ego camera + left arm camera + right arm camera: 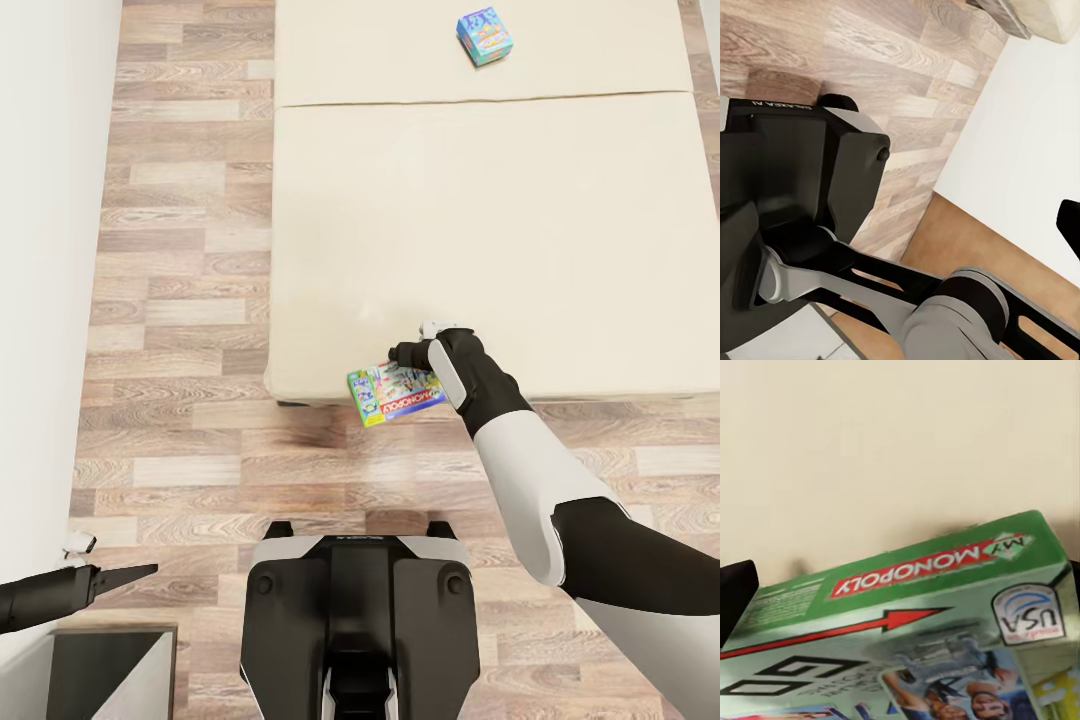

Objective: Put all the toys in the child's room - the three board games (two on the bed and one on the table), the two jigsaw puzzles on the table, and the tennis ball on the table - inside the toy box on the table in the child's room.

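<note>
The bed (480,230), a broad low slab of plain beige mattress with a seam across its far part, is seen from above on a floor (180,300) of pale wood-grain planks, with a white wall (40,250) along the left. Two of the board games are seen on it: a small blue box (485,36) lies far off beyond the seam, well out of reach, while the nearer Monopoly box (394,393), flat, glossy and green-edged with cartoon print, sits at the near edge of the mattress and partly overhangs the floor. Its long axis is laid roughly along that edge, slightly tilted. The right gripper (408,353) is placed just behind and touching or almost touching this box, which lies toward the robot from the fingers; in the right wrist view the box (907,622) is seen very close beneath the camera, its green lettered side uppermost. Whether the right jaws are closed on it cannot be told. The left gripper (120,575) is held low and idle near the wall, well apart, its dark tapered fingers spread wide open on nothing.
</note>
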You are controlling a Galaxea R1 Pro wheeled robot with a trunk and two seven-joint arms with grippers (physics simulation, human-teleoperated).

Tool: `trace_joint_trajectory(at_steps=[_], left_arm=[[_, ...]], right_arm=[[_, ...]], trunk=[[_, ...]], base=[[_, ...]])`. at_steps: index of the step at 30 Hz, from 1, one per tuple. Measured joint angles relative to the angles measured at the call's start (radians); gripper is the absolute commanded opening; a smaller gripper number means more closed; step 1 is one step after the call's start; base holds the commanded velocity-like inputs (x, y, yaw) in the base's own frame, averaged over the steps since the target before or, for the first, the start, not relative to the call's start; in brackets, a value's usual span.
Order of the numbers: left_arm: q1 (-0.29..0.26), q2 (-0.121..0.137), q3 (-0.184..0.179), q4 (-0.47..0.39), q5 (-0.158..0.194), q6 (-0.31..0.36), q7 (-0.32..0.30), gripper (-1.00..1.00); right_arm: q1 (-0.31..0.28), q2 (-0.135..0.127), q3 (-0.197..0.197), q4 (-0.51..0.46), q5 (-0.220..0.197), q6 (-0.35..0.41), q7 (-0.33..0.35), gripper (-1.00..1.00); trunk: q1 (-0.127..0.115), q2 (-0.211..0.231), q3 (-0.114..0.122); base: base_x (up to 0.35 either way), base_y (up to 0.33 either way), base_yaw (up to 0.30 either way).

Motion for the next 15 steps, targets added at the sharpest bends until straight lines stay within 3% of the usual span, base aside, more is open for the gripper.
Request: trace_joint_trajectory(at_steps=[15], left_arm=[[0.0, 0.0, 0.0, 0.0, 0.0, 0.0, 0.0, 1.0]], right_arm=[[0.001, 0.0, 0.0, -0.001, 0.0, -0.001, 0.0, 1.0]], trunk=[[0.0, 0.0, 0.0]], base=[[-0.001, 0.0, 0.0]])
